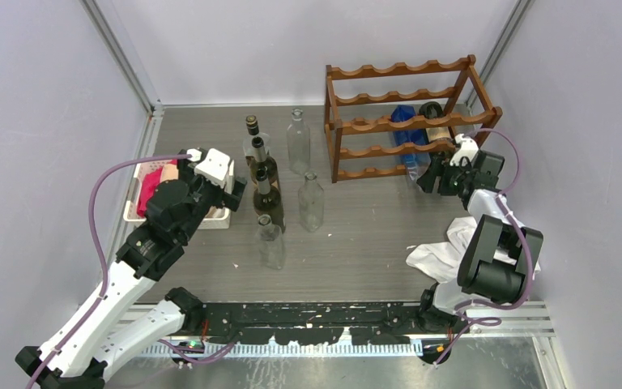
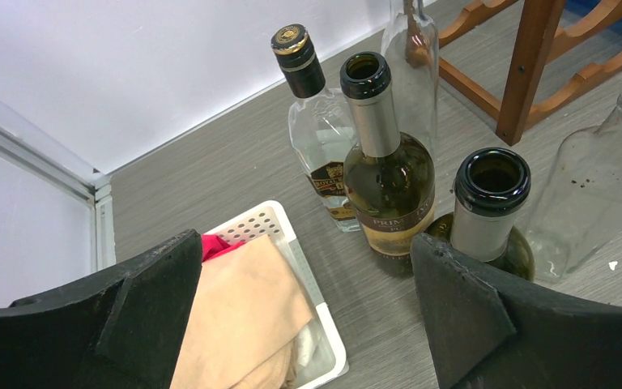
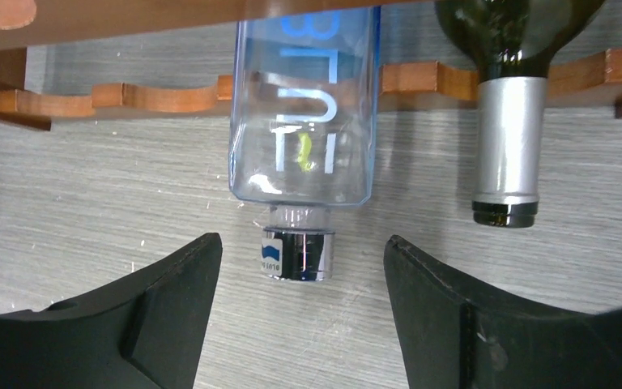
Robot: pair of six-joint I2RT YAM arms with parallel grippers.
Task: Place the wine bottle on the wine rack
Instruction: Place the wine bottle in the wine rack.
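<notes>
Gleaming glass wine bottle (image 3: 509, 105), scalloped wooden rack (image 1: 370, 124)

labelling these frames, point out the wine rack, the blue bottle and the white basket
wine rack (image 2: 529, 69): left wrist view, on its upright post
blue bottle (image 3: 304, 105): right wrist view, on its clear body
white basket (image 2: 263, 223): left wrist view, on its perforated end wall

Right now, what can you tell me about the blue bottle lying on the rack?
The blue bottle is see-through, blue-tinted and flat-sided, with pale lettering and a shiny silver cap. It lies on its side in the wine rack, resting on a wavy rail, neck poking out over the table. A dark wine bottle lies beside it, apart. The right gripper stands open on either side of the cap, not touching.
</notes>
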